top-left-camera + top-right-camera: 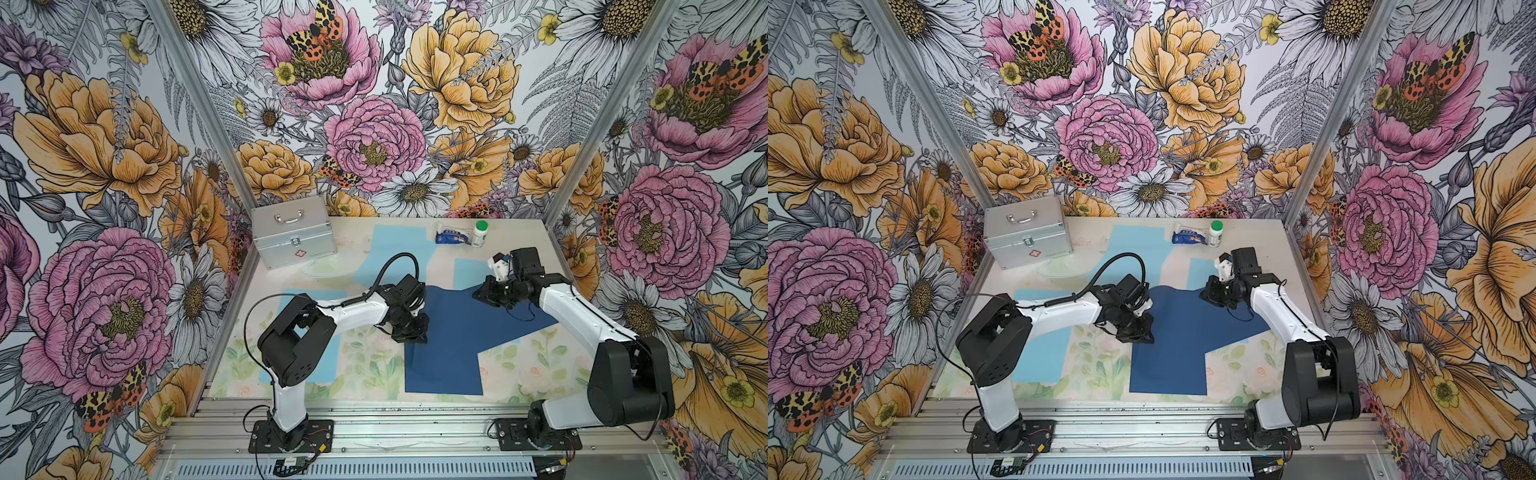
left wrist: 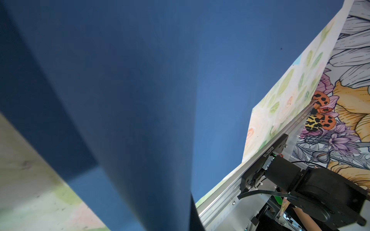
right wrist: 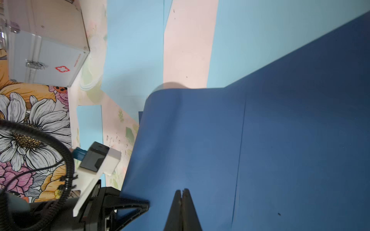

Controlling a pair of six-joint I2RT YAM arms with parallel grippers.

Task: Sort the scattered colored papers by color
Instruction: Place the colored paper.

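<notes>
Fingers (image 3: pixel 175 212) of the right gripper (image 3: pixel 182 190) meet above navy paper (image 3: pixel 200 150).

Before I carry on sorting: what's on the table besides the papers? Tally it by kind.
Silver case: 1
Blue-and-white packet: 1
Green-capped bottle: 1
Clear plastic piece beside the case, kind unclear: 1
Total: 4
</notes>
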